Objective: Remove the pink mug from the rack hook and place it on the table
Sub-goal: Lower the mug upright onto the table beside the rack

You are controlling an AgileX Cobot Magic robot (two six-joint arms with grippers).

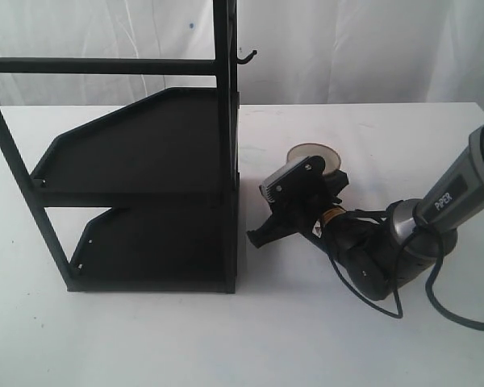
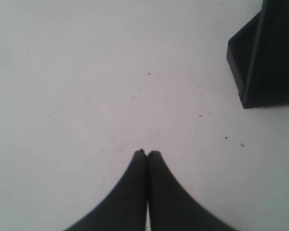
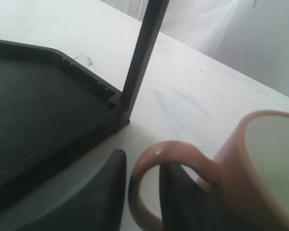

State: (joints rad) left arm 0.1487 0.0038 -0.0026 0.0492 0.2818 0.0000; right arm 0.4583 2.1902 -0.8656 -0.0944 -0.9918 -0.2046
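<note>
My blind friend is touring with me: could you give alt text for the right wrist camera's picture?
A pink mug, cream inside, looms close, its loop handle between the two dark fingers of the right gripper. Behind, the black rack stands on the white table.

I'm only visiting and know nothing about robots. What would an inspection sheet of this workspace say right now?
Surface: white table, faint specks.
Job's things: mug off the hook, upright beside the rack; hook empty; whether the mug touches the table cannot be told.
Clutter: nothing seen.
Grippers: right gripper straddles the handle, grip unclear; left gripper shut above the table.
Cables: black cable loops onto the table by the right arm.
Surroundings: white curtain behind.
</note>
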